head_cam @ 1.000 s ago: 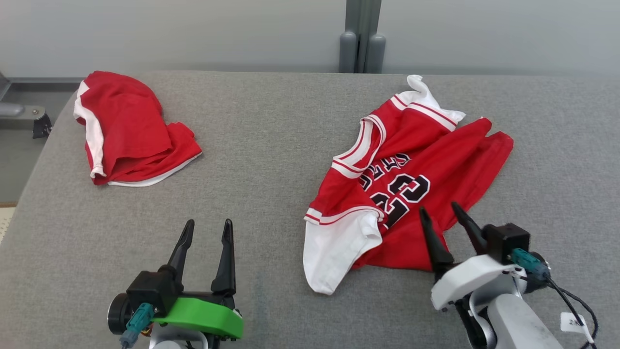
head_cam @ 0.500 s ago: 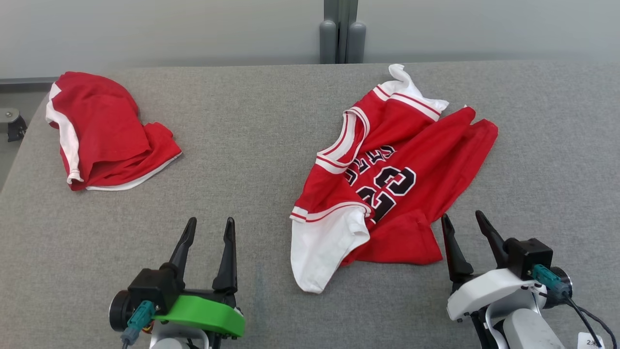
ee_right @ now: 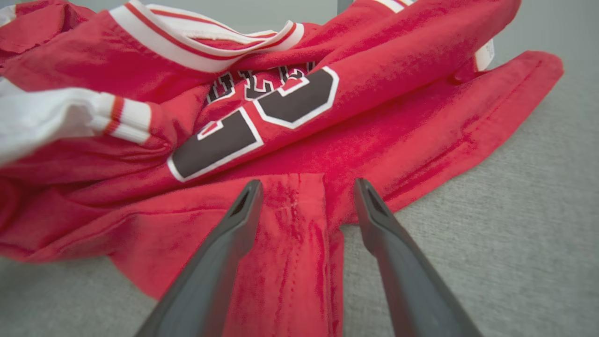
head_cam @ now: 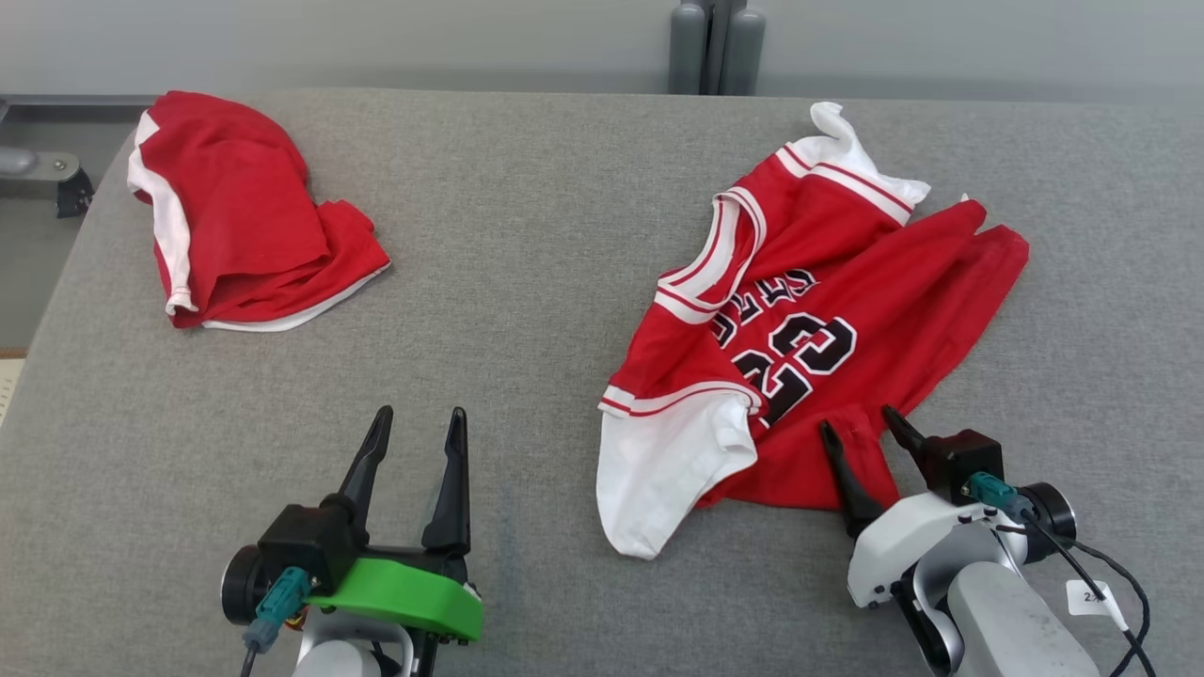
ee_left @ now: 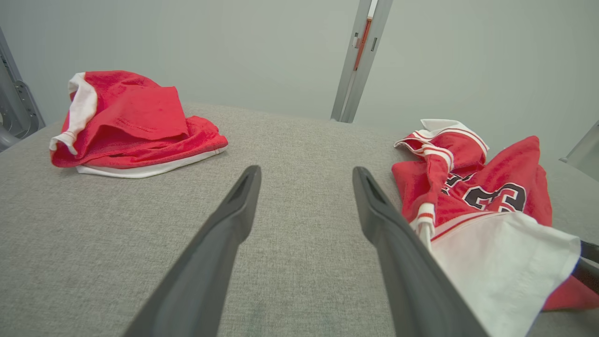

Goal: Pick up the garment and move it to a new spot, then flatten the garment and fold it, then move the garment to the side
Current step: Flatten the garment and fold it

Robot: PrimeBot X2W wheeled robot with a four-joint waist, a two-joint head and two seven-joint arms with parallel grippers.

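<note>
The garment, a red jersey [head_cam: 809, 310] with white trim and a black number, lies crumpled on the right half of the grey table [head_cam: 527, 282]. My right gripper [head_cam: 856, 419] is open, its fingers straddling the jersey's near red corner. In the right wrist view the right gripper [ee_right: 308, 181] has a stitched red flap of the jersey [ee_right: 299, 117] between its fingers, with nothing gripped. My left gripper [head_cam: 420, 414] stands open over bare table, left of the jersey's white sleeve. In the left wrist view the left gripper [ee_left: 306, 169] is empty, with the jersey [ee_left: 468, 187] to its right.
A second red garment with white trim [head_cam: 240, 216] lies bunched at the table's far left corner, and the left wrist view shows this second red garment [ee_left: 131, 121] too. Grey posts [head_cam: 715, 38] stand behind the far edge. A metal frame [head_cam: 38, 169] sits beyond the left edge.
The head camera has shifted, so the whole picture moved. My right gripper, beside the jersey's near corner half a second ago, now straddles that corner. The left gripper has kept its place.
</note>
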